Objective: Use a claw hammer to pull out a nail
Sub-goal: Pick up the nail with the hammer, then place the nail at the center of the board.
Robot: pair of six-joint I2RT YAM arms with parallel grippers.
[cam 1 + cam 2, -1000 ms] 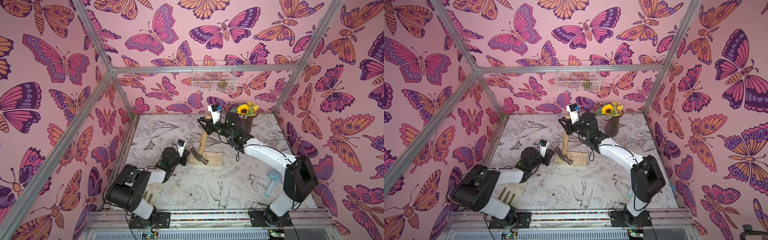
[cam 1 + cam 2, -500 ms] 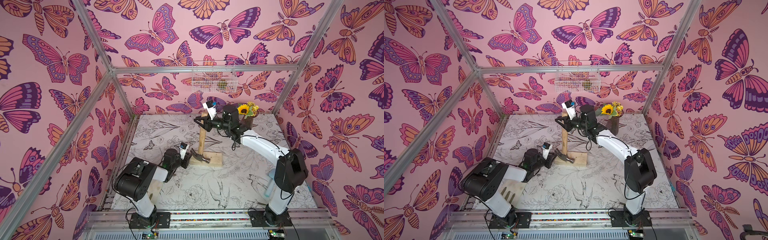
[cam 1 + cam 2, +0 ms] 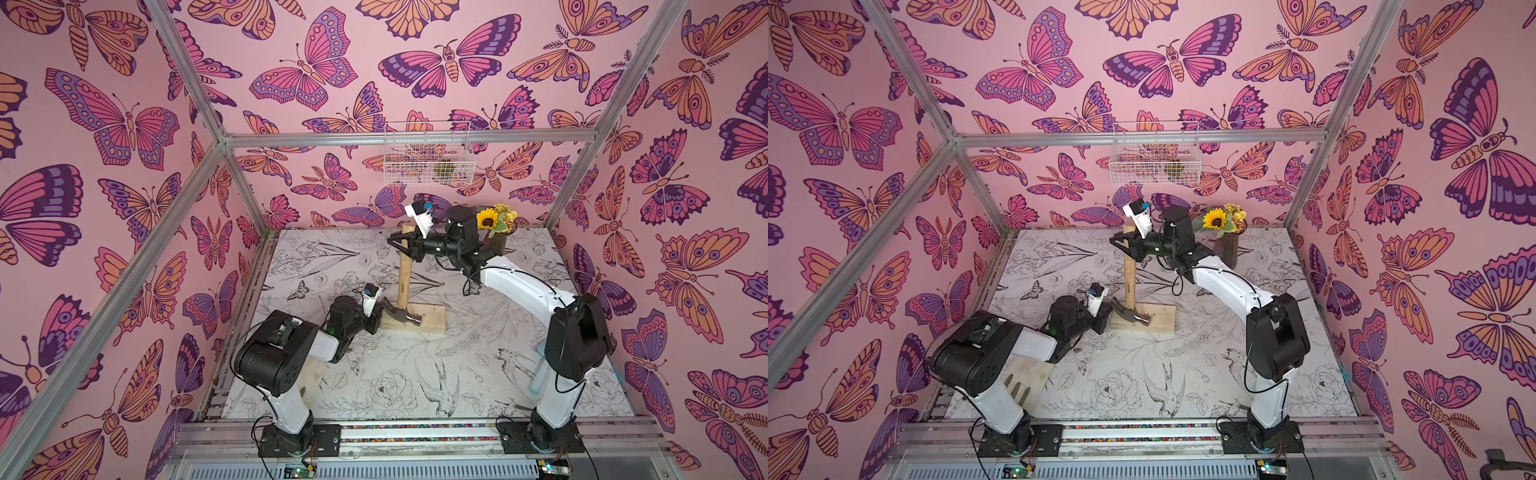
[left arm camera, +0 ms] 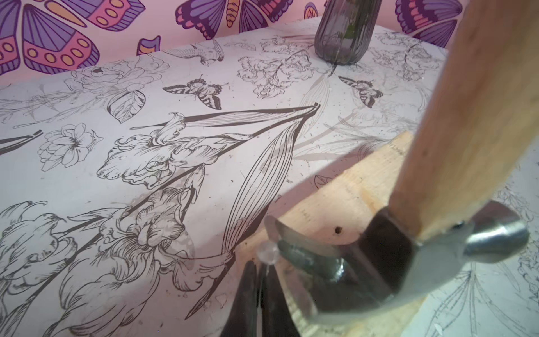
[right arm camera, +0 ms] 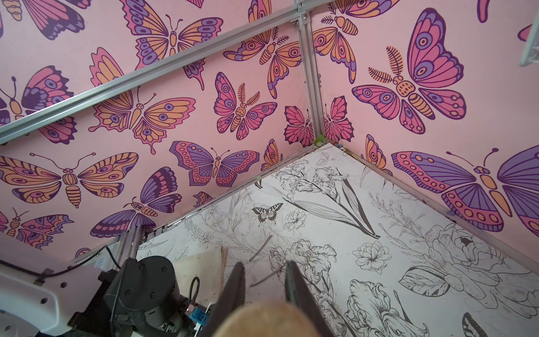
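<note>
Claw hammer (image 3: 402, 282) stood head-down on wooden block (image 3: 432, 321), right gripper (image 3: 398, 244) clamped its handle top, left gripper (image 4: 259, 272) pressed together at nail (image 4: 267, 253) by claw

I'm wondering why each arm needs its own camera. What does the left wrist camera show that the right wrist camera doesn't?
Only the left wrist view shows the claw hammer with its steel head on the wooden block. It also shows the nail at the claw tip, the left gripper closed, apparently pinching that nail, and a dark vase.

Only the right wrist view shows the right gripper clamped on the handle's end, and the left arm.

Both show the hammer's pale handle, the flower-printed table and the butterfly walls.
</note>
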